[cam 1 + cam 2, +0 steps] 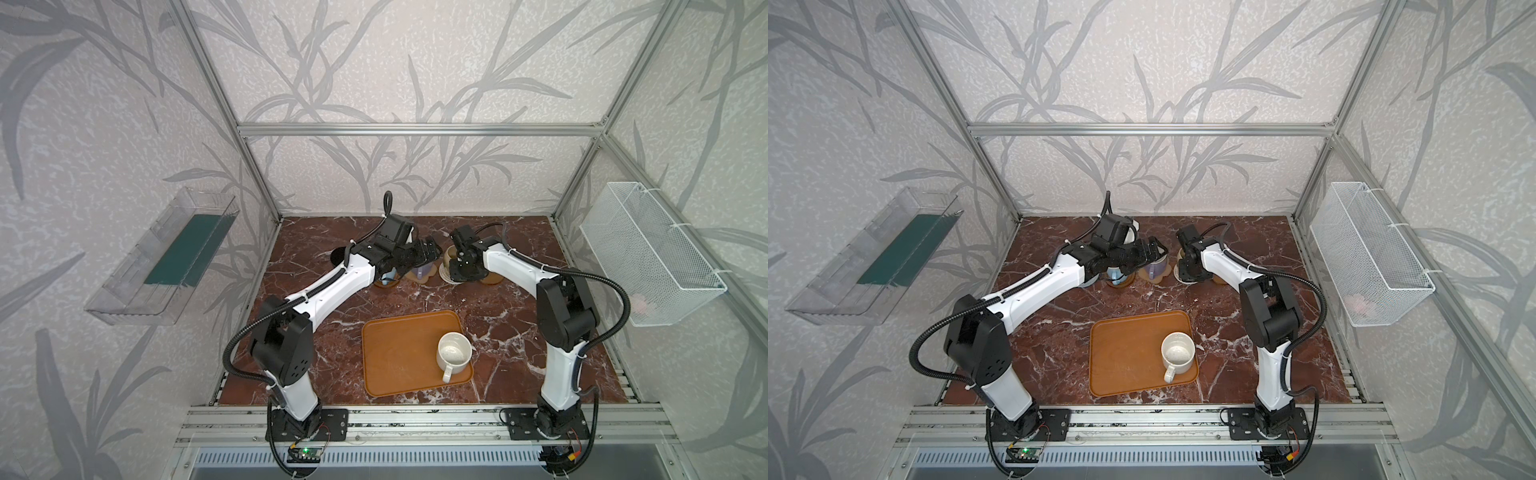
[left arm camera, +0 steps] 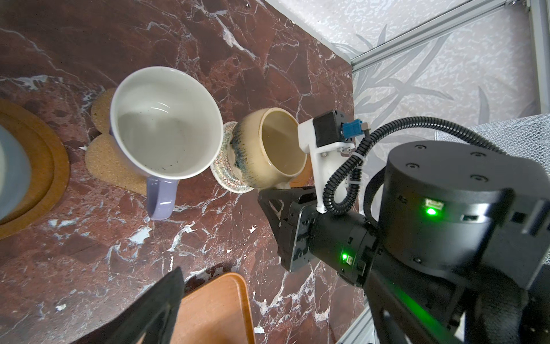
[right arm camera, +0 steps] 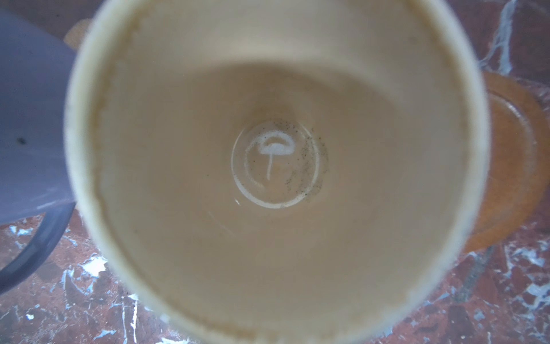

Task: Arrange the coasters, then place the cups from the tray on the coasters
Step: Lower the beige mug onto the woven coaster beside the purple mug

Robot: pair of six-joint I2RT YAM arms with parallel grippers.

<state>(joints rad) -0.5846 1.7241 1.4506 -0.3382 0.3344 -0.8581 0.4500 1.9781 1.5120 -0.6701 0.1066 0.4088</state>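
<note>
The speckled white cup (image 1: 453, 351) (image 1: 1177, 353) stands alone on the orange-brown tray (image 1: 395, 353) (image 1: 1125, 357). At the back, the lavender cup (image 2: 166, 119) sits on the tan flower-shaped coaster (image 2: 101, 155). The tan-yellow cup (image 2: 268, 143) (image 3: 268, 178) rests on the cream woven coaster (image 2: 226, 178). My right gripper (image 1: 455, 270) (image 2: 278, 190) is shut at this cup's near side, where a cream bit shows between its fingers. My left gripper (image 1: 426, 251) hovers open above the lavender cup; both fingers show. The light blue cup (image 2: 12, 172) stands on a brown disc coaster (image 2: 44, 178).
A bare brown disc coaster (image 3: 512, 163) (image 1: 490, 280) lies just right of the tan-yellow cup. A dark cup (image 1: 338, 254) peeks out behind my left arm. A clear bin (image 1: 166, 257) hangs on the left wall, a white wire basket (image 1: 652, 257) on the right.
</note>
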